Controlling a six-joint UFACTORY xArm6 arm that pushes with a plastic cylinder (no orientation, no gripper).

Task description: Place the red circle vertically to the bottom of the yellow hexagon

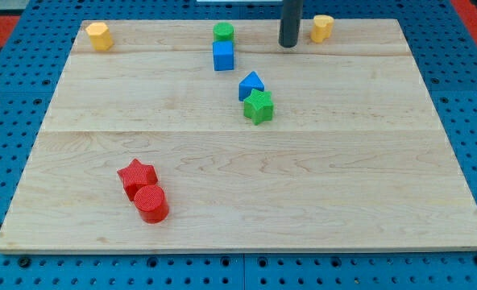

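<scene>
Our tip (289, 45) rests at the counter's (343, 185) top, just left of one yellow block (322, 28); it holds nothing. The red circle (151, 204) touches the red star (136, 177).

Pale wooden board (367, 185) with red circle (151, 204), red star (136, 176), yellow hexagon (99, 35), five other blocks.

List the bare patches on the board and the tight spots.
Free: the whole right side, right of the green star and below the yellow block; also the left middle, between the yellow hexagon and the red star. Crowded: green cylinder, blue cube, blue triangle clustered top-centre by my tip; red circle touches the red star.
</scene>
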